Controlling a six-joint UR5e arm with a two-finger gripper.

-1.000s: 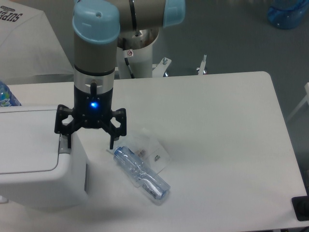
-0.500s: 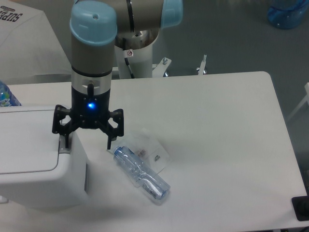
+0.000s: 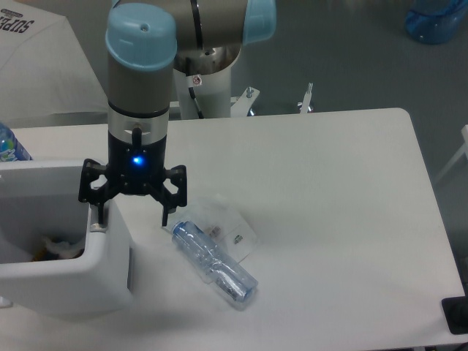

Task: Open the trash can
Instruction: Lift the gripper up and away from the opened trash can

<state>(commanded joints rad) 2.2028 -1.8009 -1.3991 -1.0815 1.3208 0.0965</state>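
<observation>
Straddling the right rim of the large boxy white plastic trash can (image 3: 66,274) at lower left, the black two-finger gripper (image 3: 130,210) hangs with fingers spread apart, one fingertip on the small grey tab (image 3: 96,224), the interior showing.

Trash can (image 3: 66,270) lid no longer closed flat across the top as half a second ago, interior now exposed, crumpled rubbish (image 3: 51,247) visible inside, one finger (image 3: 95,212) still at the rim's right edge as a second ago

White table (image 3: 329,190): trash can (image 3: 110,270), bottle (image 3: 214,261)
</observation>
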